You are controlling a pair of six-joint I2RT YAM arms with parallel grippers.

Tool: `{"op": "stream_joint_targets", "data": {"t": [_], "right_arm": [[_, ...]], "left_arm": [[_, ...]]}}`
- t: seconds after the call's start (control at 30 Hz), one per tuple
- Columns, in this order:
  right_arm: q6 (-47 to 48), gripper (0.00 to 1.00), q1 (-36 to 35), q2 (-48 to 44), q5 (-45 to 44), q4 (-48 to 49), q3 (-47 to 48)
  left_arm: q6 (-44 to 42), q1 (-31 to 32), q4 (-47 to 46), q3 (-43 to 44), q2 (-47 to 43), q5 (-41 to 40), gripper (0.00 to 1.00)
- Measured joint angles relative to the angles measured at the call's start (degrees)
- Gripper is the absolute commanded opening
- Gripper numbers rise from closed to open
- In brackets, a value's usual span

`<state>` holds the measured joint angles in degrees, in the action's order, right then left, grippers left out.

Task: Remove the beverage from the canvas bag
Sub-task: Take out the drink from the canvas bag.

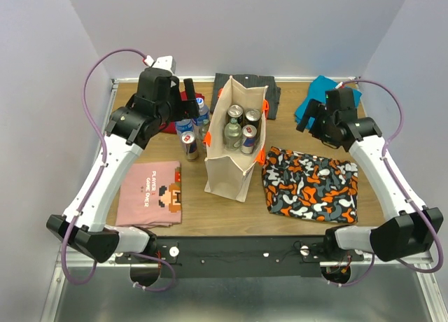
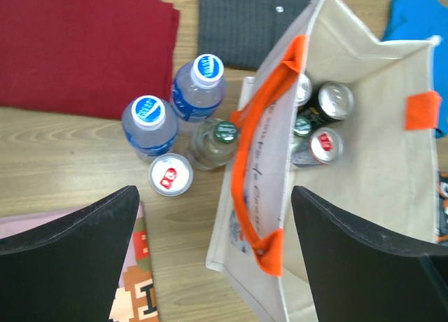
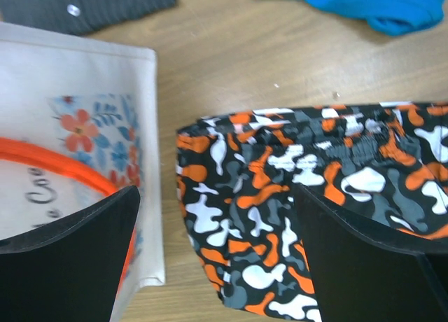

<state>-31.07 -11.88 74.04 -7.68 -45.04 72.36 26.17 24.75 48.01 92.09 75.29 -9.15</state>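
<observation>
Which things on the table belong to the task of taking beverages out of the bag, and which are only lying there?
Belong to the job: canvas bag; cans and bottle inside it; bottles and can standing beside it.

Only lying about: red cloth; dark shirt; blue cloth; camouflage shorts; pink T-shirt.

Canvas bag (image 1: 225, 169): beige, tall, boxy, standing upright mid-table with its mouth open. Orange handles hang down the outer walls, and one side has a floral print and script. Four drinks stand upright inside, packed close: dark can (image 2: 335, 98), red-tab silver can (image 2: 325, 144), green-capped clear bottle (image 2: 302, 125), and a second silver can (image 2: 303, 91) partly hidden behind a handle.
</observation>
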Motion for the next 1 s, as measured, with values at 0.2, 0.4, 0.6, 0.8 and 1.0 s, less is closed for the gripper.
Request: {"op": "stream_joint_targets", "data": {"t": [0.2,0.4,0.6,0.8,1.0], "right_arm": [[-0.44,1.0,0.0,-0.57,2.73,1.36,1.62],[-0.13,1.0,0.0,-4.94,8.31,5.27,-2.91],[3.8,1.0,0.0,-6.91,16.55,7.69,-4.87],[7.21,1.0,-0.02,-6.8,24.96,7.32,-3.61],[8.72,1.0,-0.33,-6.12,35.52,9.14,-0.46]], "left_arm": [[-0.39,0.0,1.27,1.88,-0.07,5.33,0.99],[-2.8,0.0,1.75,0.57,-0.55,9.03,0.99],[-5.46,0.0,-0.15,-7.15,-3.85,11.56,0.99],[-6.71,1.62,-2.99,-7.56,-3.85,12.94,0.99],[-7.76,4.07,-2.71,-6.19,-3.41,13.07,0.99]]}}
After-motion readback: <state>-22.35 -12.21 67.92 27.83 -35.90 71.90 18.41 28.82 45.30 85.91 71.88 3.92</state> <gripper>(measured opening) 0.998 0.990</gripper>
